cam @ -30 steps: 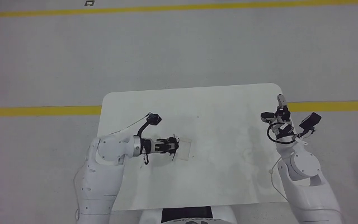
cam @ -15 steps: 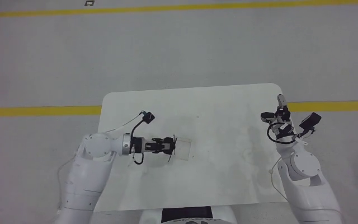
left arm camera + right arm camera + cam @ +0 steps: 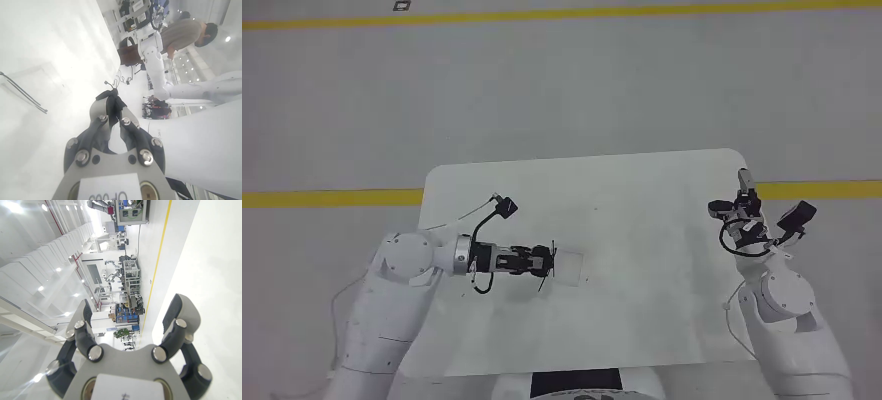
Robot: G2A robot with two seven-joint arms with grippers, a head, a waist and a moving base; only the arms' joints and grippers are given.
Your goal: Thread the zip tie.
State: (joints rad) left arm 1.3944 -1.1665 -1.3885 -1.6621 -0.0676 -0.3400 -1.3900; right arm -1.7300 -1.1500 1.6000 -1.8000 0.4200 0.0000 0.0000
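Zip tie (image 3: 24,92) lies roughly front-to-back, seemingly below left gripper (image 3: 113,96), pinched closed; right gripper (image 3: 130,306) spread wide

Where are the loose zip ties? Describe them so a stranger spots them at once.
Start at the white table, then find the left gripper over its left half. Beside it, on a faint clear sheet, lie the loose zip ties: two thin black strips side by side, flat, unlike the held zip tie pinched in that gripper.

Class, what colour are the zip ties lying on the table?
The zip ties are black, clearest in the left wrist view.
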